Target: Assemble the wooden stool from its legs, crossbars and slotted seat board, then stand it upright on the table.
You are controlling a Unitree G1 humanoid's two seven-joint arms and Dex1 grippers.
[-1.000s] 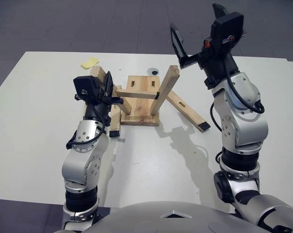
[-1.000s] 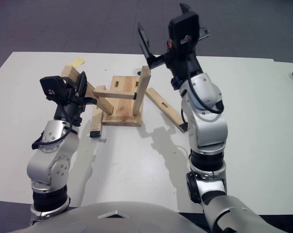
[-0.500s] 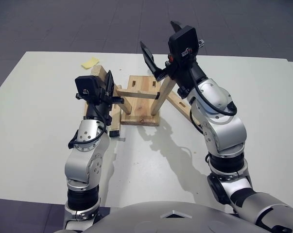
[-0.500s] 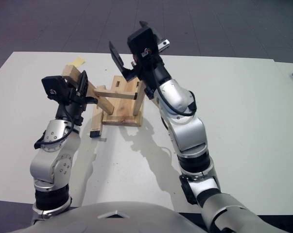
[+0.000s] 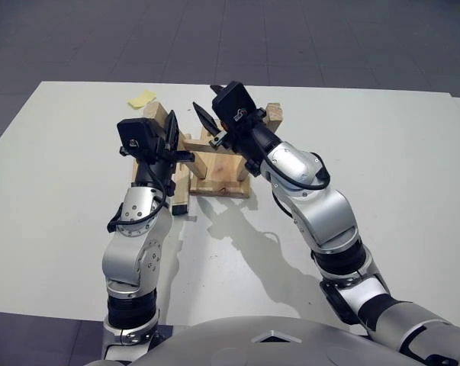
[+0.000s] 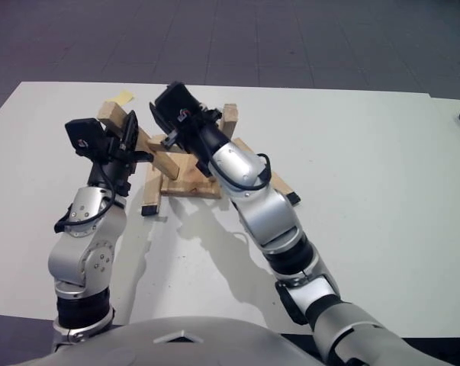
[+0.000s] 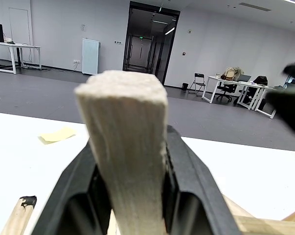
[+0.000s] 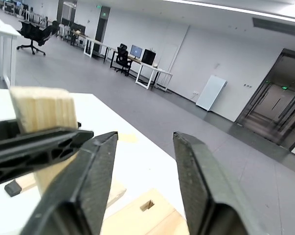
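The half-built stool lies upside down on the table, its slotted seat board flat. My left gripper is shut on a tilted wooden leg, whose cut end stands between the fingers in the left wrist view. A crossbar runs from that leg toward a second, upright leg. My right gripper hangs open just above the crossbar, close beside the left gripper, with nothing between its fingers. The right wrist view shows the held leg and a slot of the board.
A loose leg with a black foot lies on the table right of the board, partly under my right arm. Another black-footed leg lies beside the board's left edge. A yellow note sits at the far left.
My right arm has swung down and to the left, from high over the table's right side to just above the crossbar, staying open. The left arm and its leg have kept still.
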